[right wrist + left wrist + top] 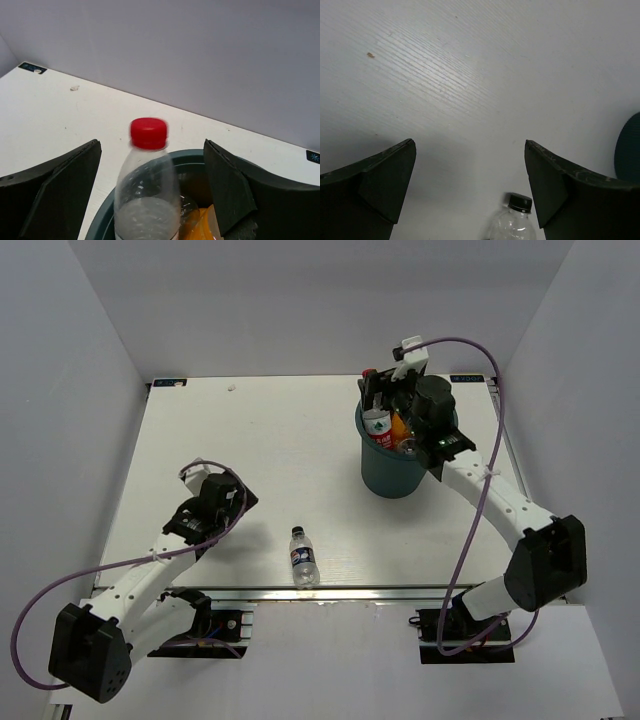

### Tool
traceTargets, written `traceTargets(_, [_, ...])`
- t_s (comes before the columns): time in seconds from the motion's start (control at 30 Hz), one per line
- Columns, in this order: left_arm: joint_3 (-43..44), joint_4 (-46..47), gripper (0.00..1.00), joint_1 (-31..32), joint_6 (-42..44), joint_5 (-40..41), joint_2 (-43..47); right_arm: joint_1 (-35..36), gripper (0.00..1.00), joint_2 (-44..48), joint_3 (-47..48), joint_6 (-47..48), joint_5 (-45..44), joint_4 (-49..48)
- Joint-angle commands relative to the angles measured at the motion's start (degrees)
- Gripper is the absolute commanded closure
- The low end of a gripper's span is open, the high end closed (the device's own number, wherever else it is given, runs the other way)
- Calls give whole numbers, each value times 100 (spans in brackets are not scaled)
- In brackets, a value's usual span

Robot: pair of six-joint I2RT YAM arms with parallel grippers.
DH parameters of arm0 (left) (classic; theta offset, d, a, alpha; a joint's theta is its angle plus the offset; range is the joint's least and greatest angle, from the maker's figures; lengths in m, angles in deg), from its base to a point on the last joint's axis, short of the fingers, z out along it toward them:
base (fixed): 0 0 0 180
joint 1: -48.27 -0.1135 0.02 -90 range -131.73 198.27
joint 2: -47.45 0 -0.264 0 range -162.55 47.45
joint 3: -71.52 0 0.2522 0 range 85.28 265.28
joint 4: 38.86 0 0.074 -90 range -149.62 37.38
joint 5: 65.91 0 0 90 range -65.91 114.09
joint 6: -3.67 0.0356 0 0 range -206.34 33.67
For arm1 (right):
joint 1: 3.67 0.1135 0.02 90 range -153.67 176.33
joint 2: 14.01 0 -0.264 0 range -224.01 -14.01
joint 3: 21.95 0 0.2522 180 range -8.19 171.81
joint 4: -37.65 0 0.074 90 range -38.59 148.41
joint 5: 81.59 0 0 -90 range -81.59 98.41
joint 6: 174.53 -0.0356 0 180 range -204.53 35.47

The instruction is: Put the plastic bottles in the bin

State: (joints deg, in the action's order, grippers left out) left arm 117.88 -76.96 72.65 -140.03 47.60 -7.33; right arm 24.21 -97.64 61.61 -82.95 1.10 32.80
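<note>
Bottles: some sit in the bin (392, 478). We see a red-cap one (147, 200), blurred, upright over its rim, and an orange one (400, 426) beside it. One clear bottle (303, 558) lies on the table (250, 430), well apart from the bin, to its near left. We judge it light, thin-walled, smooth and round, likely to roll or slip, so grip across the labelled middle. The bin is stiff tapered plastic. Left gripper (469, 145), farther from the bin than that bottle, gapes wide and empty. Right gripper (151, 145) hangs over the bin, jaws wide apart, touching nothing.
</note>
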Motion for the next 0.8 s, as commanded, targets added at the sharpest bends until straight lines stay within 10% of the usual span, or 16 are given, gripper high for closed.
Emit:
traceTargets(0.0, [-25, 376, 2, -4, 306, -705, -15, 25, 12, 479, 341, -158, 37, 208])
traceTargets(0.13, [-192, 877, 2, 75, 797, -1971, -138, 25, 11, 1172, 87, -755, -690, 594])
traceTargets(0.37, [-78, 729, 2, 1525, 957, -1885, -454, -211, 11, 2517, -370, -2588, -4668, 3176])
traceTargets(0.53, [-342, 1079, 2, 1850, 974, -2359, -787, -1097, 11, 3115, -712, -4094, -4869, 5207])
traceTargets(0.77, [-281, 1220, 2, 2369, 1089, -2640, -1631, -1865, 11, 3512, -1855, -4201, -3839, 4789])
